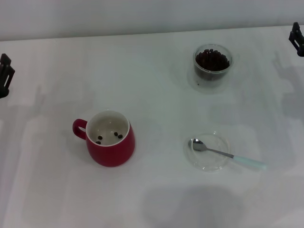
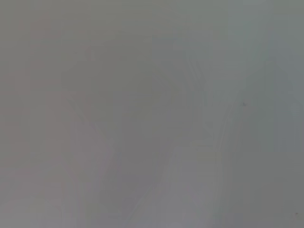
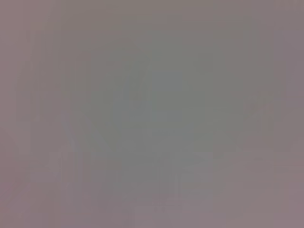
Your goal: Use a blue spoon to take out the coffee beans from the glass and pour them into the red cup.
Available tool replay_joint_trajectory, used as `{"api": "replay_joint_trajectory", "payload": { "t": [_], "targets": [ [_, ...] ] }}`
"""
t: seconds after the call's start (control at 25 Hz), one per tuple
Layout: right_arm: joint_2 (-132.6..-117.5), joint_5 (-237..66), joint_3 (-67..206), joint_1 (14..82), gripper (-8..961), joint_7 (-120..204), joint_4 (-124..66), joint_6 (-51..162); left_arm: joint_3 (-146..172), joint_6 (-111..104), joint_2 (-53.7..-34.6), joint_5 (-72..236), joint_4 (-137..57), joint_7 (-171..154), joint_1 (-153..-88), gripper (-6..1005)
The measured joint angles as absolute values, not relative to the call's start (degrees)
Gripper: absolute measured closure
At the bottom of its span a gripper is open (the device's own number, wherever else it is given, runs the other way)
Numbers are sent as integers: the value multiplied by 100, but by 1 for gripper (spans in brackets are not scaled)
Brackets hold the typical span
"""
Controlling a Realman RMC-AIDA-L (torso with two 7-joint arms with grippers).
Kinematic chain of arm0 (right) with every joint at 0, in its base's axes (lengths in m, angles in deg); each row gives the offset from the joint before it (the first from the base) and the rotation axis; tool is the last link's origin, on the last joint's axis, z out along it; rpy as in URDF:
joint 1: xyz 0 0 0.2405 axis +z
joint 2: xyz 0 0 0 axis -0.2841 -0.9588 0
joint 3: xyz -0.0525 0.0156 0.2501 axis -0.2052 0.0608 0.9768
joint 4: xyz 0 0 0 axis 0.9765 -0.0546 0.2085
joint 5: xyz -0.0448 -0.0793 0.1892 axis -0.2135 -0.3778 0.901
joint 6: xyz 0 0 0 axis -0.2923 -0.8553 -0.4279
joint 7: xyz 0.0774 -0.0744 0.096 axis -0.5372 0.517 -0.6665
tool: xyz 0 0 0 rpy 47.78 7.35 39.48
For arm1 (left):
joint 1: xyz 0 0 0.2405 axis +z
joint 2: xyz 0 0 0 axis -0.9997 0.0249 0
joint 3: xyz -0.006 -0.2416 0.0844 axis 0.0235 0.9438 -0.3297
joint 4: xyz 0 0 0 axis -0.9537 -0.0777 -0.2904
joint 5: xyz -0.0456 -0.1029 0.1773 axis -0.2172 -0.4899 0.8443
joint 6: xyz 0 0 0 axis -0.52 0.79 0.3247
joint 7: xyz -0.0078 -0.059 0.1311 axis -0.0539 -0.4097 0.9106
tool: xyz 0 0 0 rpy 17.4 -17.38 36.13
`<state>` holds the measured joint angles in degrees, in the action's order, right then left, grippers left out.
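The red cup (image 1: 110, 140) stands at the front left of the white table, handle to the left, with four coffee beans on its white bottom. The glass (image 1: 212, 64) stands at the back right, filled with a heap of dark coffee beans (image 1: 211, 59). The blue spoon (image 1: 226, 155) lies with its metal bowl in a shallow clear saucer (image 1: 207, 152) and its pale blue handle pointing right. My left gripper (image 1: 4, 75) sits at the far left edge and my right gripper (image 1: 297, 39) at the far right edge, both far from the objects. Both wrist views show only plain surface.
The white table (image 1: 156, 99) runs back to a pale wall. One stray bean (image 1: 198, 85) lies on the table just in front of the glass.
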<state>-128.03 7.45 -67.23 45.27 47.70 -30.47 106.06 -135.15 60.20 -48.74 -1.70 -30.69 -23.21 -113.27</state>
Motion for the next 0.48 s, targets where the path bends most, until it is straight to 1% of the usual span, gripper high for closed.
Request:
{"api": "replay_joint_trajectory", "payload": {
  "t": [0.48],
  "targets": [
    [-12805, 739, -6723, 4619, 79, 4776, -3074, 10319, -13528, 5913, -4877, -16, -3086, -2059, -11347, 225]
  ]
}}
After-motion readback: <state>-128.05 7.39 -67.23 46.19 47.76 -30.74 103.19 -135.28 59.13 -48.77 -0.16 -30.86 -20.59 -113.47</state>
